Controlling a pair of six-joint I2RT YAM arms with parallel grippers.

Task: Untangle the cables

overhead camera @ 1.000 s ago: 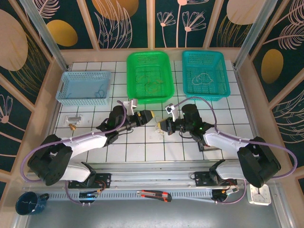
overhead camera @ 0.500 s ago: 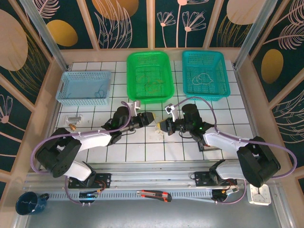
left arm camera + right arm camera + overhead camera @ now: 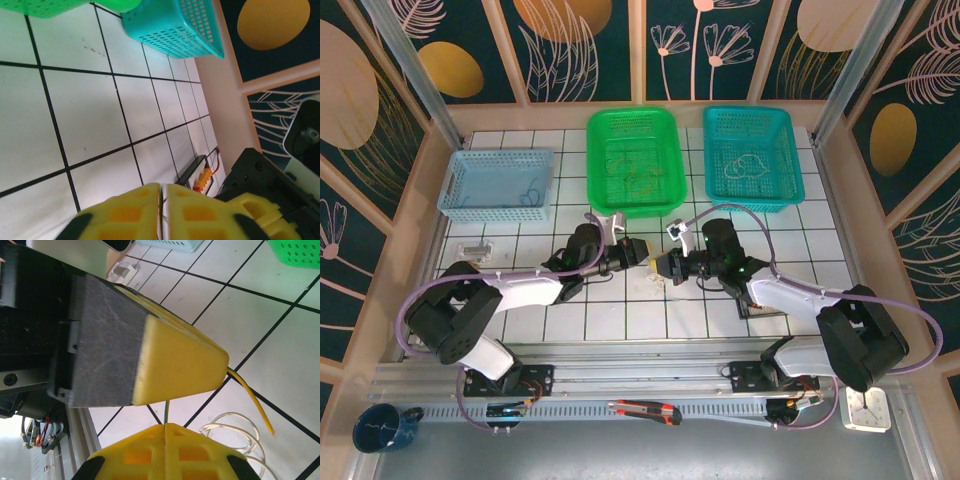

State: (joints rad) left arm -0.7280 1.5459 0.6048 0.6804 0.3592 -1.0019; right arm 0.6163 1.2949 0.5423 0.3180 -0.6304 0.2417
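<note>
Pressed together, the jaws of both arms nearly meet tip to tip in the top view. The left gripper [image 3: 640, 250] and right gripper [image 3: 660, 264] sit just in front of the green basket [image 3: 633, 160], and the cables [image 3: 653, 281] form a small tangle on the side of them away from it.

From the left wrist, the left gripper [image 3: 163, 210] is closed, with a thin strand showing in the seam. The green basket [image 3: 50, 6] lies well beyond it.

From the right wrist, the right gripper [image 3: 165, 440] pinches the yellowish-green cable [image 3: 166, 412], which also comes out at the tip of the left gripper [image 3: 175, 365]. The whitish cable [image 3: 235, 432] lies in loops just beside the right gripper, well short of the green basket [image 3: 300, 250].
</note>
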